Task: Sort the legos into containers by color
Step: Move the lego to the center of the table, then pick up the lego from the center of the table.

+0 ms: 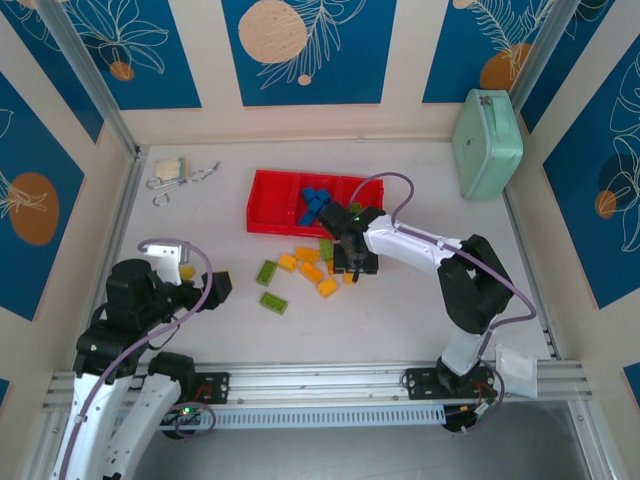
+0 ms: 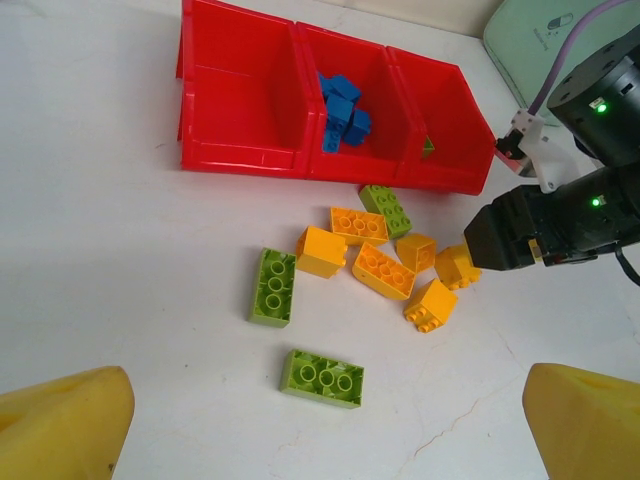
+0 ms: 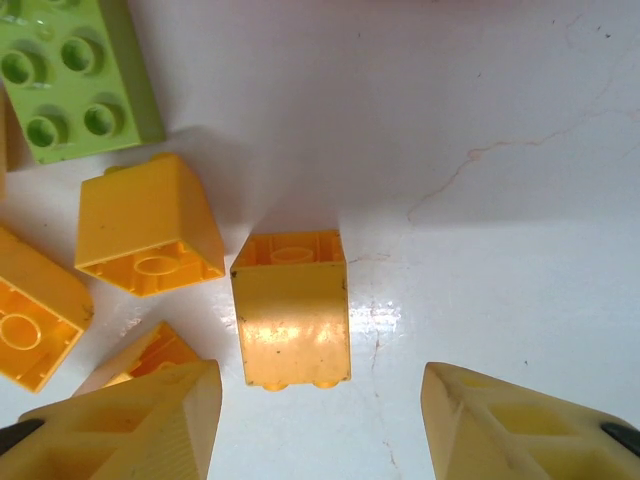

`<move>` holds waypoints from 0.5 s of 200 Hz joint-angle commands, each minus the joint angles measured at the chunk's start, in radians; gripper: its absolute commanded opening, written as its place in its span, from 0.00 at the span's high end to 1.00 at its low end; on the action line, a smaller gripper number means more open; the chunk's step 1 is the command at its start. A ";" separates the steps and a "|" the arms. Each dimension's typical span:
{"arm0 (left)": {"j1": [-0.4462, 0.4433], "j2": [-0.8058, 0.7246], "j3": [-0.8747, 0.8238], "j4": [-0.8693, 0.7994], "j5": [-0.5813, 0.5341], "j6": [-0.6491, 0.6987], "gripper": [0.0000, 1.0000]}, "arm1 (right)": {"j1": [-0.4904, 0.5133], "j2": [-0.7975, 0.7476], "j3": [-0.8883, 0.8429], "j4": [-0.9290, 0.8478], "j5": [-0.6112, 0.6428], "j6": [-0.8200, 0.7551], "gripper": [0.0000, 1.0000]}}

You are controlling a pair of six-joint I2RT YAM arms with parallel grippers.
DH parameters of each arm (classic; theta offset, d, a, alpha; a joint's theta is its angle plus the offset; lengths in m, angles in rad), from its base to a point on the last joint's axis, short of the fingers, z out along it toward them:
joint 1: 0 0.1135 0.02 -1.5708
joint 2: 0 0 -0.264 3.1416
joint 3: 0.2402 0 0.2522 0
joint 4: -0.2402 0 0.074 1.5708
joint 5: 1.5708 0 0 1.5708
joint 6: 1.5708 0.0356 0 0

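Straddling one orange-yellow lego on the counter near the red tray with right gripper parted, not yet pinching (blues already in the middle container), presumably to lift it; left gripper wide open, empty, parked clear.

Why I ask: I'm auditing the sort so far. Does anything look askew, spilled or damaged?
Nothing is spilled. The orange brick between the fingers of the open right gripper lies tipped on its side, as does its orange neighbour. A hairline crack runs across the white table.
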 commanded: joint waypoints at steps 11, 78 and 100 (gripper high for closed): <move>0.003 -0.001 -0.006 0.016 0.019 0.005 0.01 | 0.000 0.010 -0.012 0.000 -0.021 0.002 0.43; 0.004 -0.002 -0.006 0.016 0.017 0.004 0.01 | 0.000 0.085 -0.018 0.036 -0.033 -0.012 0.44; 0.004 -0.002 -0.006 0.015 0.017 0.004 0.01 | -0.005 0.088 -0.021 0.042 -0.035 -0.020 0.46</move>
